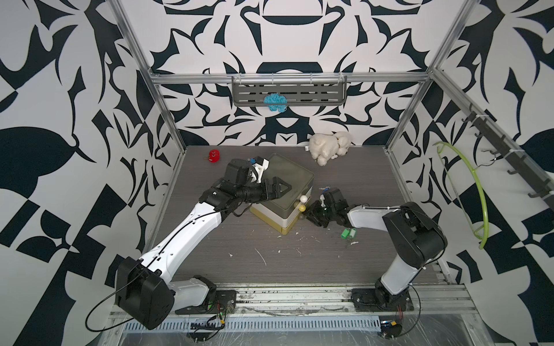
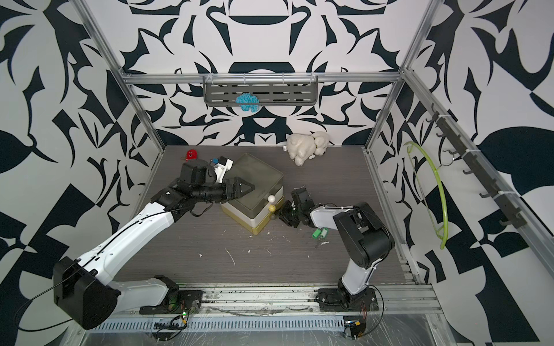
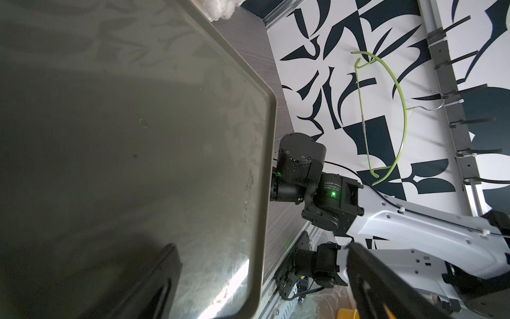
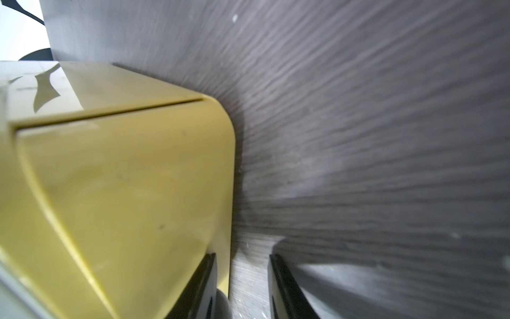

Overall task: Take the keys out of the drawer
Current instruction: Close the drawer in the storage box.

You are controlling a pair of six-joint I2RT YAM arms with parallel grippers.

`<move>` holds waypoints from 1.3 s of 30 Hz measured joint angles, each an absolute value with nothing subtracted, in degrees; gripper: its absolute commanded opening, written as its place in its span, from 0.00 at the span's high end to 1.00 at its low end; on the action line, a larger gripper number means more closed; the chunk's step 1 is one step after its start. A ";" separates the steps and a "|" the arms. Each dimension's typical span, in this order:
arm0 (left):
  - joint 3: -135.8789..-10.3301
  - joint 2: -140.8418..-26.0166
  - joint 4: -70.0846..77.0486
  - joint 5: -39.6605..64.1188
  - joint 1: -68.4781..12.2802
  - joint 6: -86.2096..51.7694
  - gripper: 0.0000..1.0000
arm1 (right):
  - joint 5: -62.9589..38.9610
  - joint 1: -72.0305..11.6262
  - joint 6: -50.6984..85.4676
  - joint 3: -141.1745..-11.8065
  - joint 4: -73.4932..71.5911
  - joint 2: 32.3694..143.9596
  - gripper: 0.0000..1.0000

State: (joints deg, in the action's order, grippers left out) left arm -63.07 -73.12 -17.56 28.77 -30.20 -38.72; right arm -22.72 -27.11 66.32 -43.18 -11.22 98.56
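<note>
A small drawer unit (image 1: 289, 170) (image 2: 257, 173) stands mid-table: olive-grey lid, white middle drawer, yellow bottom drawer (image 4: 124, 193), all pushed in. My left gripper (image 1: 284, 188) (image 2: 248, 188) (image 3: 260, 245) rests on the lid (image 3: 138, 110), open. My right gripper (image 1: 307, 214) (image 2: 280, 216) (image 4: 241, 256) is low at the unit's front, its narrow jaws round the dark bottom knob (image 4: 222, 305). The white knob (image 1: 304, 198) and yellow knob (image 1: 303, 207) are free. Green-tagged keys (image 1: 349, 233) (image 2: 320, 233) lie on the table beside the right arm. Any keys inside the drawers are hidden.
A round red toy (image 1: 213, 155) sits at the back left and a white plush animal (image 1: 328, 146) at the back right. A blue knitted piece (image 1: 275, 102) lies on the wall shelf. A green hanger (image 1: 476, 194) hangs on the right wall. White scraps (image 1: 260, 256) litter the table.
</note>
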 measured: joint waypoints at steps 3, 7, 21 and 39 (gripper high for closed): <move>-63.07 -73.12 -17.56 28.77 -30.20 -38.61 0.01 | -22.72 -27.24 66.59 -43.46 -11.90 99.09 0.63; -63.07 -73.12 -17.56 28.77 -30.20 -38.54 0.01 | -22.74 -27.38 66.92 -43.90 -11.81 99.44 0.63; -62.24 -71.11 -18.76 28.18 -30.20 -38.41 0.01 | -22.48 -27.70 67.85 -44.45 -11.35 99.74 0.63; -62.46 -64.07 -25.21 18.92 -30.28 -35.94 0.01 | -16.27 -30.96 70.74 -44.40 -12.62 99.59 0.63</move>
State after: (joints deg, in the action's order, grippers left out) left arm -62.46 -64.07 -25.21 18.92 -30.28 -35.94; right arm -16.27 -30.96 70.74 -44.40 -12.62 99.59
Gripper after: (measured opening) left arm 0.992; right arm 0.372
